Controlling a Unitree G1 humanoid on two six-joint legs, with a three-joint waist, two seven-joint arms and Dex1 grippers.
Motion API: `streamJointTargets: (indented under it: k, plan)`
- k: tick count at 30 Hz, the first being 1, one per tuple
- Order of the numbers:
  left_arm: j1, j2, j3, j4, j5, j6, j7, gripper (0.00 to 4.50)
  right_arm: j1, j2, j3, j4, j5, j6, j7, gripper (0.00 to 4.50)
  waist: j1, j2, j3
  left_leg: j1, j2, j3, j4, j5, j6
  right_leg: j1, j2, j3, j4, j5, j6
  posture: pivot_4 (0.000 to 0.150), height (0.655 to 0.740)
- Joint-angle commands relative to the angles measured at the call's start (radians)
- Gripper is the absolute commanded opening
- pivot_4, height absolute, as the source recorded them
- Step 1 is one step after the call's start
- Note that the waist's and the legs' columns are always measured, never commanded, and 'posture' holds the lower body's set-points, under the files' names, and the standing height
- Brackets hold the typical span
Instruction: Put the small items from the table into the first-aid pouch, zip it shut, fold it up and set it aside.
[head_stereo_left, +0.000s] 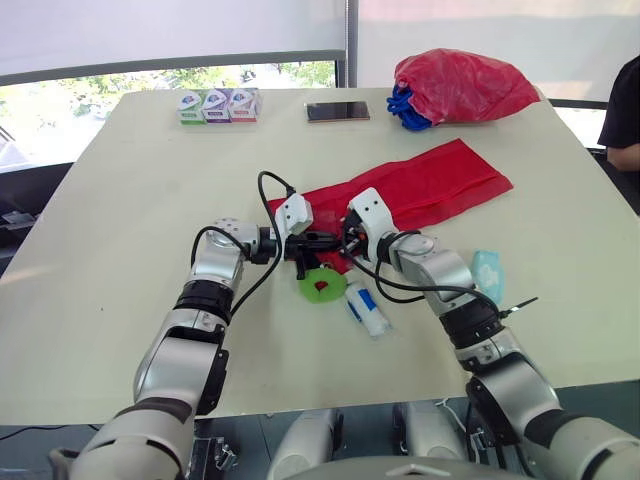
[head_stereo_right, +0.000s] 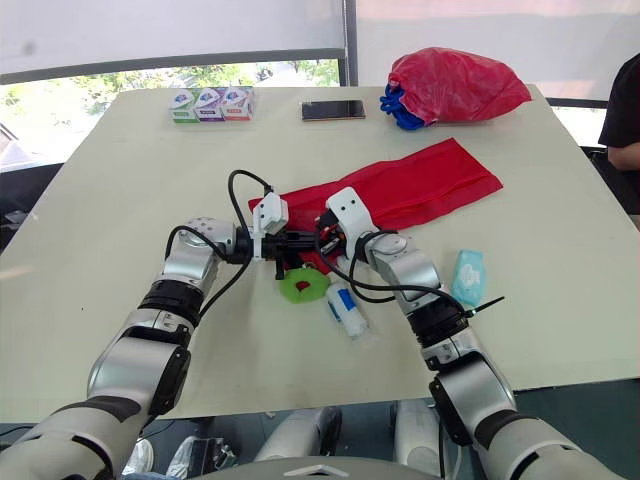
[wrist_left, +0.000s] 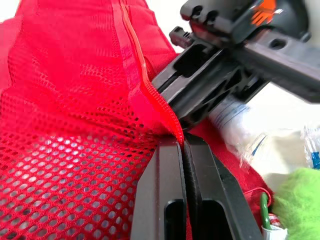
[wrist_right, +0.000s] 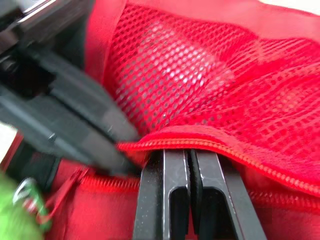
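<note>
The left gripper pinches the pouch by its zipper edge and the right gripper reaches in under it; we judge its light mesh floppy, snag-prone.

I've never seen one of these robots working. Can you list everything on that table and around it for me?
table: one, pale cream, under everything
pouch: one, red with mesh lining, laid open at the table's middle
green item: one, round, by the pouch's near end
tube: one, white and blue, beside the green item
packet: one, light blue, near the right arm
boxes: three, green, purple and red, far left edge
phone: one, dark, far edge
plastic bag: one, red, far right corner
blue bundle: one, against the bag
person: one, black sleeve, right edge
left gripper: black, shut on the pouch's zip edge
right gripper: black, shut, its tips under the same edge
</note>
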Motion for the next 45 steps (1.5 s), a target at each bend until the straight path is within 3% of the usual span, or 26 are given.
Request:
streamJointTargets:
  k: [1,5,12,20,30,33,34,35,40,43,45]
  plan:
    - [0.008,-0.028,-0.019,-0.044,-0.017,0.001,-0.035,0.00,-0.031,0.064,-0.028,-0.010,0.029,-0.085,-0.010,0.10,0.000,0.000,0.000,0.000,0.000,0.000,0.000,0.000,0.000,0.000,0.000,0.000,0.000,0.000,0.000,0.150,0.7400]
    - [0.008,-0.028,-0.014,-0.041,-0.011,0.001,-0.037,0.00,-0.006,0.064,-0.045,-0.039,0.033,-0.088,0.012,0.10,0.000,0.000,0.000,0.000,0.000,0.000,0.000,0.000,0.000,0.000,0.000,0.000,0.000,0.000,0.000,0.150,0.7400]
    - [-0.017,0.024,0.005,0.025,0.011,-0.033,-0.042,0.00,0.152,-0.182,-0.013,-0.418,0.103,0.041,0.228,0.10,0.002,0.000,0.000,-0.002,-0.001,0.000,0.001,0.000,0.000,0.000,-0.001,-0.001,-0.001,0.000,0.000,0.150,0.7400]
    - [-0.014,0.180,-0.032,0.117,0.068,-0.104,-0.174,0.00,0.365,-0.386,-0.215,-0.805,0.238,0.038,0.303,0.10,0.004,-0.001,-0.001,-0.002,0.000,-0.001,0.000,0.000,0.000,-0.002,0.000,-0.001,-0.002,0.000,0.000,0.150,0.7400]
    - [-0.198,0.263,-0.015,0.423,0.193,-0.257,0.106,0.00,0.659,-0.556,-0.583,-1.032,0.465,-0.005,0.359,0.10,0.011,-0.002,-0.001,-0.001,0.000,0.000,0.000,0.000,0.000,-0.001,0.000,-0.001,0.000,0.000,0.000,0.150,0.7400]
    - [-0.208,0.268,-0.011,0.448,0.203,-0.263,0.117,0.00,0.730,-0.606,-0.656,-1.054,0.523,-0.001,0.382,0.92,0.013,-0.002,-0.001,-0.001,0.000,0.000,0.000,0.000,0.001,-0.001,0.000,-0.001,-0.001,0.000,0.000,0.150,0.7400]
    - [-0.209,0.272,-0.010,0.453,0.209,-0.264,0.122,0.00,0.752,-0.621,-0.681,-1.061,0.546,0.005,0.388,1.45,0.013,-0.002,-0.001,-0.001,0.000,0.000,0.000,0.000,0.001,-0.001,0.000,-0.001,-0.001,0.000,0.000,0.150,0.7400]
    - [-0.211,0.279,-0.011,0.456,0.216,-0.254,0.126,0.64,0.772,-0.636,-0.708,-1.067,0.570,0.008,0.394,1.98,0.013,-0.002,-0.001,-0.001,0.000,0.000,0.000,0.000,0.001,0.000,0.000,-0.001,-0.001,0.000,0.000,0.150,0.7400]
    - [-0.225,0.297,0.024,0.413,0.164,-0.220,0.020,2.77,0.813,-0.687,-0.787,-1.092,0.671,0.018,0.368,4.42,0.012,-0.002,-0.001,-0.001,0.000,0.000,0.000,-0.001,0.001,0.001,0.000,-0.001,0.000,0.000,0.000,0.150,0.7400]
    - [-0.236,0.297,0.047,0.381,0.135,-0.199,-0.037,4.40,0.822,-0.697,-0.793,-1.094,0.692,0.011,0.343,4.50,0.016,-0.002,-0.001,-0.001,0.000,0.000,0.000,-0.001,0.001,0.001,-0.001,-0.002,-0.001,0.000,0.000,0.150,0.7400]
    - [-0.243,0.295,0.053,0.358,0.131,-0.206,-0.040,4.46,0.827,-0.703,-0.793,-1.096,0.695,0.006,0.329,4.50,0.023,-0.002,-0.001,-0.001,0.000,0.000,0.001,-0.001,0.001,0.001,-0.001,-0.002,-0.001,0.000,0.000,0.150,0.7400]
